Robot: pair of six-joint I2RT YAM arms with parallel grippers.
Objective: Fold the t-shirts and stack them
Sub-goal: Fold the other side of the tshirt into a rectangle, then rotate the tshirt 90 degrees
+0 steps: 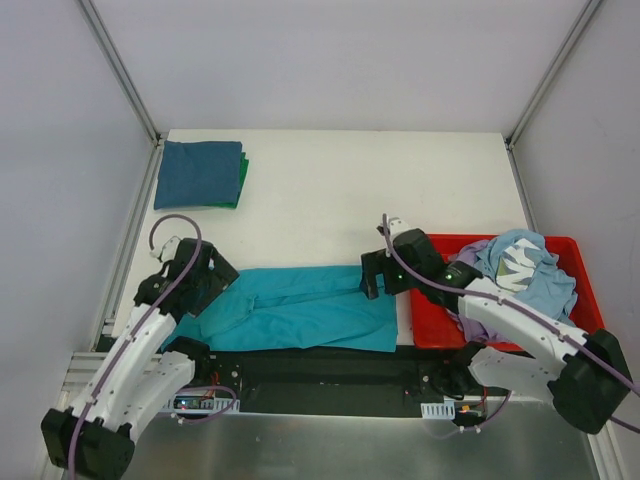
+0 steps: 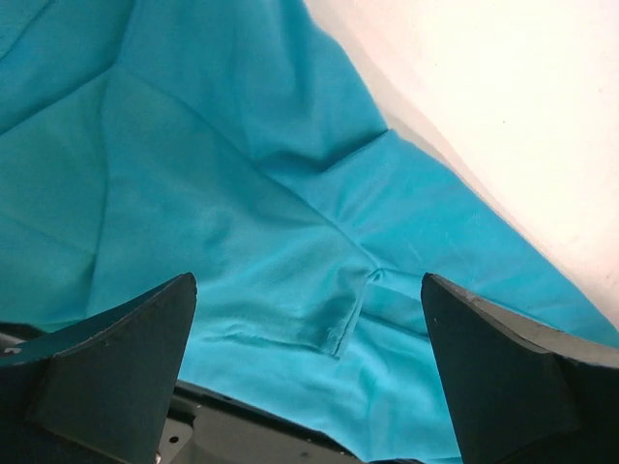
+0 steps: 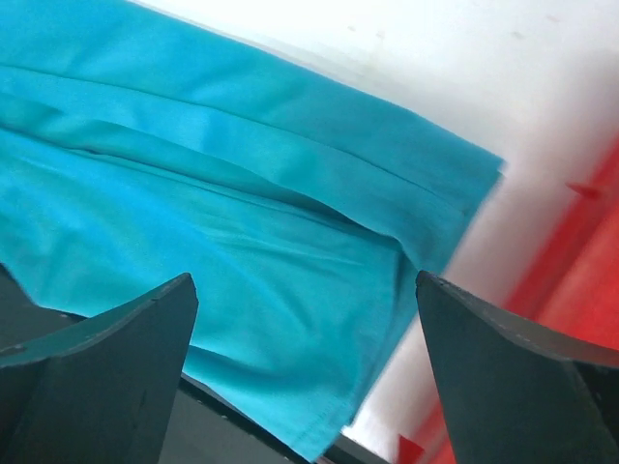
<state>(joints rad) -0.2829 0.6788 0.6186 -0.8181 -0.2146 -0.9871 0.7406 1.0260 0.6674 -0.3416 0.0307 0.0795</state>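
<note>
Left hand (image 2: pixel 308 285) and right hand (image 3: pixel 302 280), spread wide and empty, above opposite ends of the teal t-shirt (image 1: pixel 300 310), its long axis along the tabletop's (image 1: pixel 350 180) near edge.

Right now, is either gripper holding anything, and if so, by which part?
Nothing is held. The left gripper and the right gripper both stand open over the teal t-shirt, which lies on the table.

No legible text, label, brand, number or sign on any surface in view, with the one small white tag (image 1: pixel 438 410) too tiny to read.
</note>
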